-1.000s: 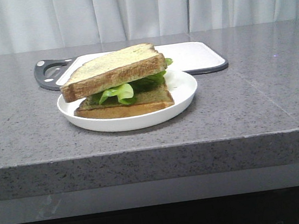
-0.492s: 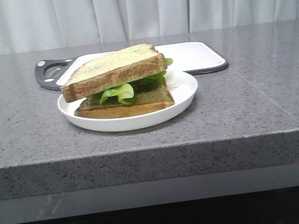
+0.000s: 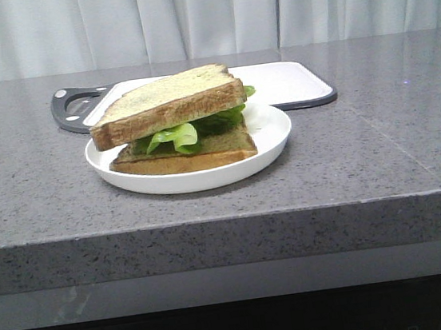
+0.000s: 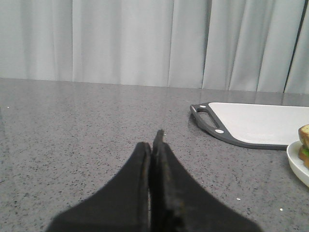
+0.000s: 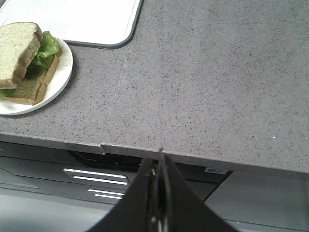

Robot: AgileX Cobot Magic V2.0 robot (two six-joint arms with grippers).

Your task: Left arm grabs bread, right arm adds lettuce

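The thick bread slice [image 3: 166, 101] lies tilted on top of the green lettuce [image 3: 175, 134], which rests on a thinner toast slice [image 3: 187, 153] on a white plate [image 3: 270, 139]. The stack also shows in the right wrist view, bread [image 5: 17, 50] over lettuce [image 5: 46, 46]. My left gripper [image 4: 153, 145] is shut and empty, low over the counter, left of the plate [image 4: 297, 162]. My right gripper [image 5: 158, 162] is shut and empty, back past the counter's front edge, right of the plate [image 5: 60, 72]. Neither arm shows in the front view.
A white cutting board with a dark grey rim and handle [image 3: 291, 84] lies behind the plate; it also shows in the left wrist view [image 4: 256, 123] and the right wrist view [image 5: 87, 21]. The grey stone counter has a front edge [image 3: 227, 220]. Curtains hang behind.
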